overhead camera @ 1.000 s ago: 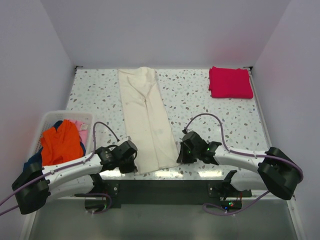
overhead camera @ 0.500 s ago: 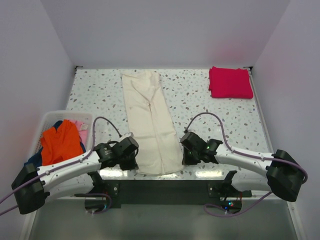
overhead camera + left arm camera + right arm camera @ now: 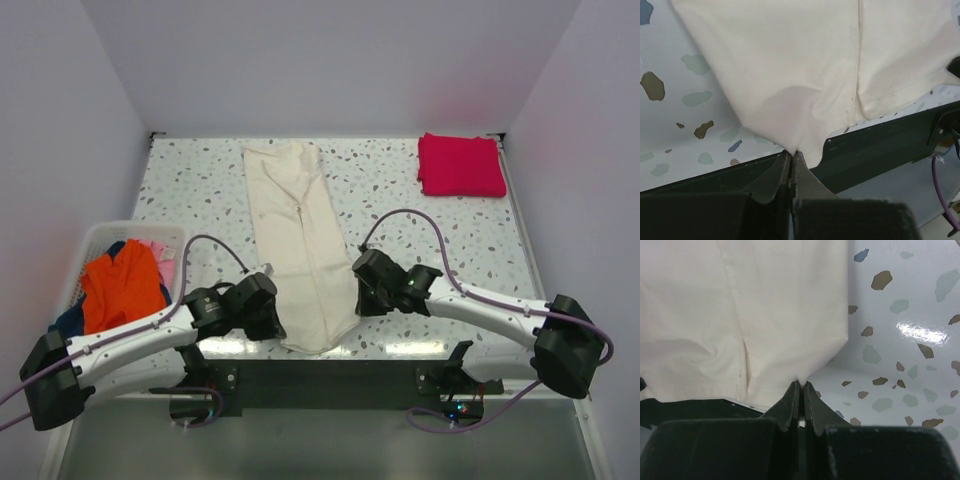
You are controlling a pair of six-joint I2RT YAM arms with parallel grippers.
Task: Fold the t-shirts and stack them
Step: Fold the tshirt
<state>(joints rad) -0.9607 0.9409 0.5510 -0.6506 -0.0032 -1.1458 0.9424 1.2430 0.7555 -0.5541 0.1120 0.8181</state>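
Observation:
A cream t-shirt (image 3: 298,235) lies folded into a long strip down the middle of the speckled table (image 3: 400,190). My left gripper (image 3: 270,318) is shut on its near left corner (image 3: 790,135), and my right gripper (image 3: 357,296) is shut on its near right corner (image 3: 805,367). The near hem sags between the two grips just short of the table's front edge. A magenta-red t-shirt (image 3: 460,165) sits folded at the far right corner. Orange (image 3: 120,285), dark blue and pink shirts are heaped in the basket.
A white slatted basket (image 3: 100,232) stands at the table's left edge, beside my left arm. White walls close in the back and both sides. A black bar (image 3: 320,375) runs along the near edge between the arm bases.
Both grippers have drawn closer together and lifted the shirt's near corners. The strip has narrowed at the near end and its far end slid slightly toward me.

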